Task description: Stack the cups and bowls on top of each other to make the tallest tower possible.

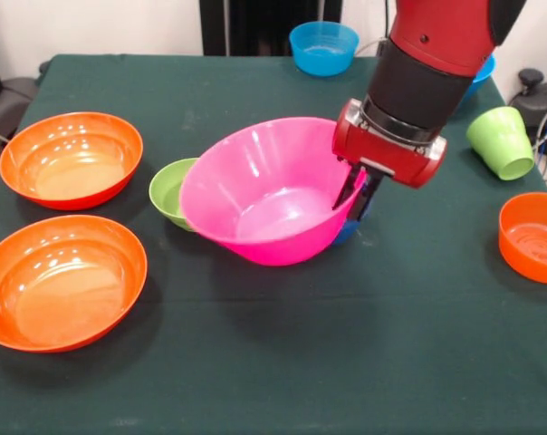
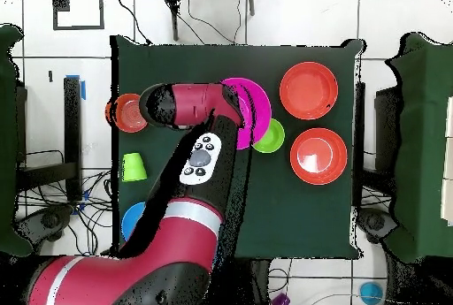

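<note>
I am seeing my gripper [image 1: 355,198] clamping the right rim of the big pink bowl [image 1: 264,195] at frame centre, one finger inside, one outside; the bowl is tilting and seems to be resting on a small dark blue bowl [image 1: 348,231]. A small lime green bowl [image 1: 169,190] is touching its left side. Two wide orange bowls [image 1: 70,159] are sitting at left, the green cup [image 1: 500,142] lying at right.

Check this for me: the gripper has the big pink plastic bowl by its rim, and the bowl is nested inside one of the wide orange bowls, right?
Not nested. In the front view the gripper does grip the big pink plastic bowl at its rim, but both wide shallow orange bowls sit empty, apart from it.
</note>
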`<move>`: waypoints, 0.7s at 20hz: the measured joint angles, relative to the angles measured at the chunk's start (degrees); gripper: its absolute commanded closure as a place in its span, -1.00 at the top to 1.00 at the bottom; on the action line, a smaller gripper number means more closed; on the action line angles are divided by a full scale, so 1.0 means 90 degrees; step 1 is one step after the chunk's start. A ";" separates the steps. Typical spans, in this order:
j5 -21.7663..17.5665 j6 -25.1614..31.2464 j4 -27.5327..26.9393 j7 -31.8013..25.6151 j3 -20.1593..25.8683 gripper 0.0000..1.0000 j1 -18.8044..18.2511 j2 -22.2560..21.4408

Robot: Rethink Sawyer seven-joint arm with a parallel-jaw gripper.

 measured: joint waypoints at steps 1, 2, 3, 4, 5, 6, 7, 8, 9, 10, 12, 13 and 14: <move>-0.0001 0.0001 -0.0003 0.0000 0.0012 -1.00 0.0000 0.0014; -0.0001 0.0003 -0.0006 0.0000 0.0024 -1.00 0.0001 0.0029; -0.0001 0.0003 -0.0006 0.0000 0.0029 -1.00 0.0000 0.0030; -0.0001 0.0003 -0.0007 0.0000 0.0030 -1.00 0.0000 0.0029; -0.0001 0.0003 -0.0007 0.0000 0.0031 -1.00 0.0001 0.0029; -0.0001 0.0003 -0.0007 0.0000 0.0031 -1.00 0.0001 0.0028; -0.0001 0.0003 -0.0006 0.0000 0.0031 -1.00 0.0001 0.0025; -0.0003 0.0003 -0.0005 0.0000 0.0031 -1.00 0.0001 0.0020; -0.0004 0.0003 -0.0005 0.0000 0.0031 -1.00 0.0001 0.0015; -0.0016 0.0001 -0.0005 0.0000 0.0032 -1.00 0.0001 0.0008; -0.0053 0.0003 0.0012 0.0000 0.0031 -1.00 0.0005 -0.0018; -0.0105 0.0004 0.0036 0.0000 0.0031 -1.00 0.0022 -0.0065; -0.0127 0.0031 0.0051 0.0000 0.0031 -1.00 0.0041 -0.0112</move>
